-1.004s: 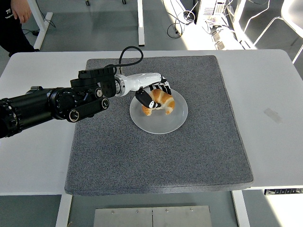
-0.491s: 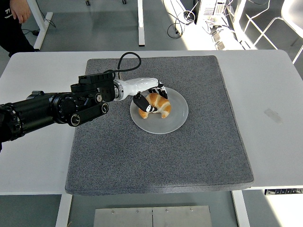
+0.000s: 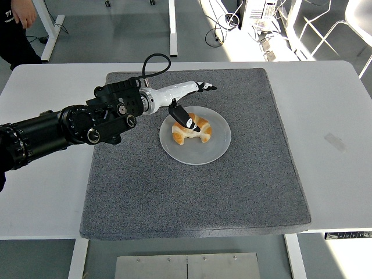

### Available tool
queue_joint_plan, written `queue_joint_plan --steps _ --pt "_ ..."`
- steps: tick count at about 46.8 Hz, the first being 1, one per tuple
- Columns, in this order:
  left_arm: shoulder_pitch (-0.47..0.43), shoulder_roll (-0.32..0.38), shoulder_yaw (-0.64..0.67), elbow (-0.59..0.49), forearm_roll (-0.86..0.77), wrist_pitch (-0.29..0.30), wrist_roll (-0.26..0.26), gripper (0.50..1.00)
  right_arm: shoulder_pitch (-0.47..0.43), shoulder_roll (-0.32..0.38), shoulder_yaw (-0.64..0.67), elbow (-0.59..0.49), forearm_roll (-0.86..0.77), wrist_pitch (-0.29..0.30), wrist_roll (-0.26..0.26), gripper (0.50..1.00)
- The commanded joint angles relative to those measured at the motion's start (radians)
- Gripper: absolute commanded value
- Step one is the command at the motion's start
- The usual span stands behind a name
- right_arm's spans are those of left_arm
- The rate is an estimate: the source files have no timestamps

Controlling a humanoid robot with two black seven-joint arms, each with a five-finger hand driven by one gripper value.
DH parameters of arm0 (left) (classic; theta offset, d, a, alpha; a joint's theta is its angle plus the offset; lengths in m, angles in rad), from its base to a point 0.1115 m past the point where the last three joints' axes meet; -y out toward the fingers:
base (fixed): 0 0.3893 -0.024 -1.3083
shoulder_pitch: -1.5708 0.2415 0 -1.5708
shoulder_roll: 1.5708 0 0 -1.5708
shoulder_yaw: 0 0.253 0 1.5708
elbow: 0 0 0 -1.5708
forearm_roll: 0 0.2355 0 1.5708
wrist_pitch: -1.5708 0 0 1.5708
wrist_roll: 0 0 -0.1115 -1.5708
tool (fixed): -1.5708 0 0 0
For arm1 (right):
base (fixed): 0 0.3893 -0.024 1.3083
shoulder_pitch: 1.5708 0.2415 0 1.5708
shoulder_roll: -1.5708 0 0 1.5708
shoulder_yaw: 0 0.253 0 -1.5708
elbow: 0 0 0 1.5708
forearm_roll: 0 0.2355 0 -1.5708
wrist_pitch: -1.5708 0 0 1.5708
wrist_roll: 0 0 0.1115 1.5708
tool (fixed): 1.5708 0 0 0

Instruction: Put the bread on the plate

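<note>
A golden croissant [image 3: 192, 129] lies on a round translucent plate [image 3: 214, 149] in the middle of a grey mat [image 3: 192, 186]. My left hand [image 3: 189, 104] hovers just above and behind the plate's left part, fingers spread and holding nothing. Its thumb [image 3: 185, 118] hangs over the croissant's upper left and the other fingers point right, past the plate's far rim. The black left arm comes in from the left edge. The right arm is out of view.
The mat covers the middle of the white table [image 3: 325, 116]. A person in dark clothes [image 3: 17, 26] stands at the top left corner, beyond the table. Table legs and cables show on the floor at the top.
My left hand has let go of the croissant, opened its fingers and lifted up and back from the plate. The croissant now lies free on the plate.
</note>
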Motion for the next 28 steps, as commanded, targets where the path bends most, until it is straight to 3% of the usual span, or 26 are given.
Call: queue_joint_plan --steps 1,7,13,20,28 --pt "0.006 0.006 -0.071 0.002 -0.106 0.006 -0.003 0.975 0.0 0.0 0.0 0.0 0.0 0.0 0.0 1.0" --pt "0.017 0.05 -0.168 0.002 -0.222 0.054 -0.02 0.975 0.0 0.0 0.0 0.0 0.0 0.0 0.0 1.0" --pt "0.037 0.084 -0.289 0.002 -0.293 0.088 -0.082 0.975 0.0 0.0 0.0 0.0 0.0 0.0 0.0 1.0" --pt "0.067 0.147 -0.421 0.003 -0.377 0.089 -0.095 0.974 0.0 0.0 0.0 0.0 0.0 0.0 0.0 1.0" --pt "0.133 0.156 -0.552 0.005 -0.422 0.088 -0.103 0.974 0.0 0.0 0.0 0.0 0.0 0.0 0.0 1.0"
